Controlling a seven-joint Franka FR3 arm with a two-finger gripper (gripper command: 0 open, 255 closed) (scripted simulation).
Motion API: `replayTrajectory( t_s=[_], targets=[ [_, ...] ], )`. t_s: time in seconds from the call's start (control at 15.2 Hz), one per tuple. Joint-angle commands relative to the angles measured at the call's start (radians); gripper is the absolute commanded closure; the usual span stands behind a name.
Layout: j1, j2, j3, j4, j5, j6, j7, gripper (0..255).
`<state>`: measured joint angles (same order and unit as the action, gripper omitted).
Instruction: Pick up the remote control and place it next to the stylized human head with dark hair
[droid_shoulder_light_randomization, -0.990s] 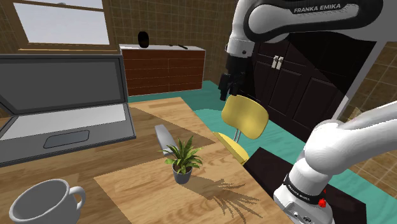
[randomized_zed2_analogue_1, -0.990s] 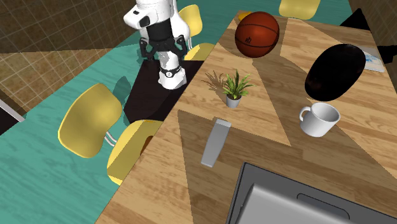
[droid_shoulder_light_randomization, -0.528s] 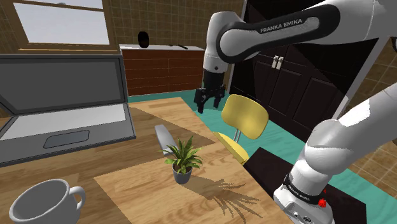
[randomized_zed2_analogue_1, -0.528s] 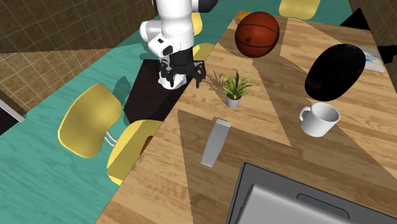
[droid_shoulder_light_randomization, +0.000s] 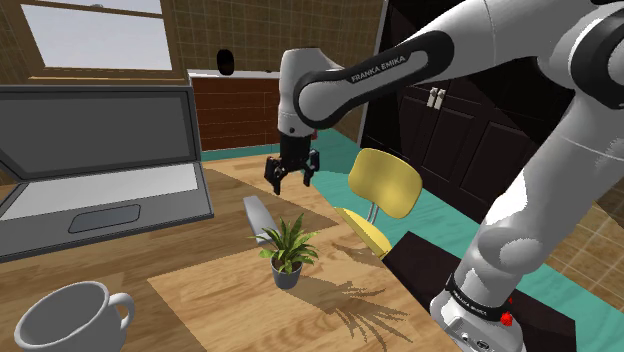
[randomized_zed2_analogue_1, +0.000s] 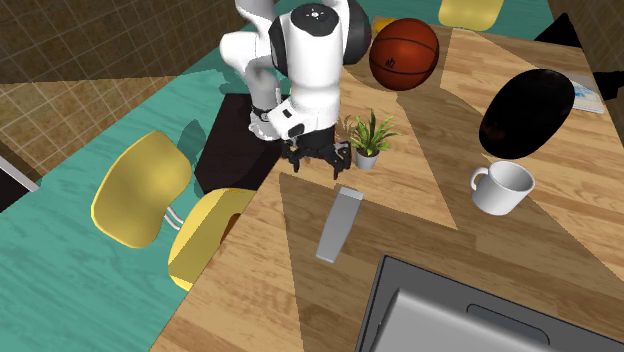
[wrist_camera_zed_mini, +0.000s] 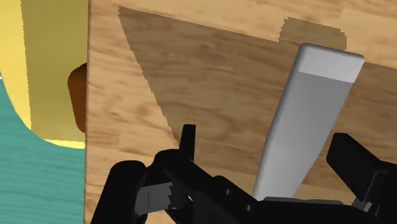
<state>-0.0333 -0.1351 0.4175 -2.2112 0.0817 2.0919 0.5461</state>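
The gripper has moved since half a second ago: then it hung beyond the table edge, near the yellow chair, and now it is over the wooden table, pointing down. Its two black fingers stand well apart and hold nothing. The remote control (a plain grey bar) lies flat on the wood where it lay before, just under the gripper and a little ahead of it. In the wrist view it runs up between the fingers, which do not touch it. A small potted plant stands just beside the gripper. The black rounded head is well apart from it, beyond the plant.
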Motion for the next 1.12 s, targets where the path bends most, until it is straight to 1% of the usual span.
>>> replayTrajectory(
  t_s=[0.0,0.2,0.4,0.46,0.92,1.06],
  targets=[
    [0.003,0.08,0.026,0.046,-0.039,0.026,0.088,0],
    [0.016,0.213,0.044,0.134,-0.115,0.052,0.209,0],
    [0.046,0.346,0.04,0.235,-0.191,0.062,0.323,0],
    [0.056,0.374,0.036,0.259,-0.206,0.062,0.345,0],
    [0.066,0.424,0.023,0.222,-0.236,0.143,0.365,0],
    [0.067,0.428,0.022,0.22,-0.239,0.149,0.366,0]
  ],
)
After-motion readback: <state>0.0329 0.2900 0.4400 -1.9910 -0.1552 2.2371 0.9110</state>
